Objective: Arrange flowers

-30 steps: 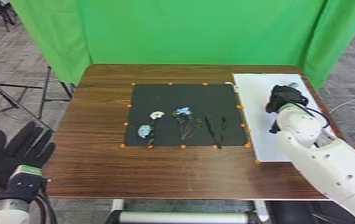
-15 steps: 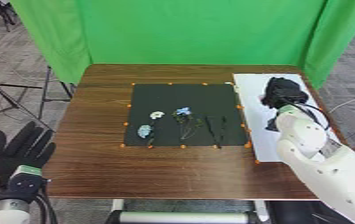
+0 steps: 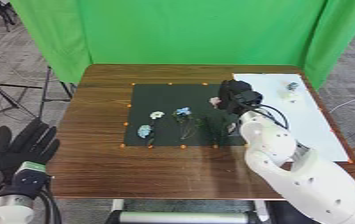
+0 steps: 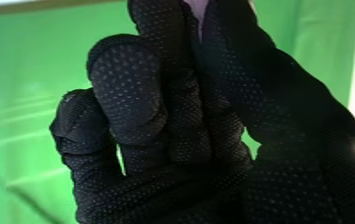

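The right hand (image 3: 237, 95) pinches a pink flower (image 3: 215, 102) by the black mat (image 3: 166, 94)'s right edge – presumably to set it on the mat; the left hand (image 3: 19, 150) hangs open, off the worktop (image 3: 93, 167).

Free tabletop (image 3: 93, 115) leftward; flowers (image 3: 157, 115) on mat (image 3: 169, 97)
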Robot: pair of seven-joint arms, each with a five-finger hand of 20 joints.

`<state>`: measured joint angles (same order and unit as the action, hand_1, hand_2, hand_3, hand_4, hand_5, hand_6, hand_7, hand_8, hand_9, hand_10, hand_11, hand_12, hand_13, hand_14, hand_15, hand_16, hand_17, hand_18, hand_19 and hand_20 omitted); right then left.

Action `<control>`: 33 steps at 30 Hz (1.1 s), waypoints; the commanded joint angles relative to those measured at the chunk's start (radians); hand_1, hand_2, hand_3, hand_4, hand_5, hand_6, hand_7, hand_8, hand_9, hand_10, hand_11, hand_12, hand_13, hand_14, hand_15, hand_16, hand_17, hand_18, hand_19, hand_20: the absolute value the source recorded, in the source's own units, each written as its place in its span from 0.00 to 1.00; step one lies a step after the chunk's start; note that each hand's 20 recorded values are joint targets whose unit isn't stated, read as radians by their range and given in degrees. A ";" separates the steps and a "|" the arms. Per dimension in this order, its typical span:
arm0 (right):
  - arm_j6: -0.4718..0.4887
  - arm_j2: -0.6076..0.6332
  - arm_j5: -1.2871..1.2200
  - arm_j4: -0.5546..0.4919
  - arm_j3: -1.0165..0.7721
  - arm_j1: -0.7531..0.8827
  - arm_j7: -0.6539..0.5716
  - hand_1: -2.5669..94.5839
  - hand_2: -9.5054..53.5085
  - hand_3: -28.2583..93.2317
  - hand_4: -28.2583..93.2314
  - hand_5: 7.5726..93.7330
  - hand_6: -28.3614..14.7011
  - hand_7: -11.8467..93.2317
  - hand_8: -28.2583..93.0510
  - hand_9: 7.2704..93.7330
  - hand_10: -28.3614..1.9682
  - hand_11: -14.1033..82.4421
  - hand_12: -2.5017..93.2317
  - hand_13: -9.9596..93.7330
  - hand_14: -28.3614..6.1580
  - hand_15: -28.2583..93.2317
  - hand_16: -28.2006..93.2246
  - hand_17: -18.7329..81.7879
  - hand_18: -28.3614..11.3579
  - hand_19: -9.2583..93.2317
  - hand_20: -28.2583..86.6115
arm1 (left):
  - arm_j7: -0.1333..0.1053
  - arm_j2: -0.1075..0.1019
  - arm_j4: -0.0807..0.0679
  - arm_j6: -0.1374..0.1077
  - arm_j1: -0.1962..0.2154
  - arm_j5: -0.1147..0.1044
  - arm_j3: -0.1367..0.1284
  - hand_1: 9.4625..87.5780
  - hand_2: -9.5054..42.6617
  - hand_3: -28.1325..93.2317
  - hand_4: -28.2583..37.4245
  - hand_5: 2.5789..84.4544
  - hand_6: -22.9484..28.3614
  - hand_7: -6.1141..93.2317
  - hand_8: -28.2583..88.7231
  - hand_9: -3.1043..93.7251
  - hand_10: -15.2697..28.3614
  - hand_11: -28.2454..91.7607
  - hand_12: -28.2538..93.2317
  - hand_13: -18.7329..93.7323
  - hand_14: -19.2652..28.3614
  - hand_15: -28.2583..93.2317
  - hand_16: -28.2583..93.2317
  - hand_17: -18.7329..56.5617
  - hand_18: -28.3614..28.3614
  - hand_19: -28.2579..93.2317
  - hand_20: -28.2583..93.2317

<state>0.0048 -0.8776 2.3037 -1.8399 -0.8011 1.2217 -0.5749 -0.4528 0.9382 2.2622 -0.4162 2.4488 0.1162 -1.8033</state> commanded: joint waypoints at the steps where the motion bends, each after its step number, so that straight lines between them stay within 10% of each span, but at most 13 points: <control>1: 0.022 -0.102 0.017 0.048 0.050 -0.033 0.014 0.62 0.00 0.79 0.00 0.83 0.64 0.40 0.30 0.94 0.63 0.23 0.38 0.84 0.59 0.71 0.47 0.59 0.12 0.96 0.58 | 0.027 -0.010 -0.015 0.001 -0.043 0.028 0.026 0.18 0.39 0.82 0.00 0.42 0.59 0.25 0.14 0.36 0.65 0.43 0.30 0.36 0.68 0.53 0.16 0.17 0.70 0.45 0.29; 11: 0.041 -0.153 0.047 0.121 0.071 -0.057 0.011 0.62 0.00 0.80 0.00 0.82 0.65 0.39 0.27 0.92 0.61 0.23 0.36 0.83 0.59 0.71 0.47 0.58 0.12 0.96 0.57 | 0.030 -0.020 -0.025 0.000 -0.088 0.030 0.054 0.18 0.39 0.82 0.00 0.42 0.59 0.25 0.14 0.35 0.65 0.42 0.30 0.36 0.68 0.53 0.16 0.17 0.70 0.45 0.29; 15: 0.051 -0.151 0.033 0.119 0.069 -0.054 0.006 0.59 0.00 0.80 0.00 0.80 0.63 0.35 0.25 0.89 0.59 0.26 0.33 0.82 0.58 0.70 0.47 0.57 0.11 0.95 0.57 | 0.043 -0.021 -0.016 -0.053 -0.091 0.049 0.055 0.18 0.39 0.82 0.00 0.42 0.59 0.25 0.14 0.35 0.65 0.43 0.30 0.36 0.68 0.53 0.16 0.17 0.70 0.45 0.29; 33: 0.104 -0.132 0.021 0.059 0.018 -0.016 0.002 0.55 0.00 0.83 0.00 0.72 0.60 0.32 0.23 0.74 0.49 0.30 0.18 0.80 0.59 0.67 0.50 0.56 0.12 0.94 0.54 | 0.024 -0.016 -0.018 -0.014 -0.079 0.024 0.048 0.19 0.37 0.83 0.00 0.38 0.58 0.26 0.14 0.33 0.64 0.42 0.30 0.34 0.68 0.52 0.15 0.17 0.70 0.46 0.29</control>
<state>0.0742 -1.0235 2.3253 -1.7389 -0.7491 1.1895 -0.5685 -0.4199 0.9198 2.2403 -0.4458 2.3561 0.1488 -1.7522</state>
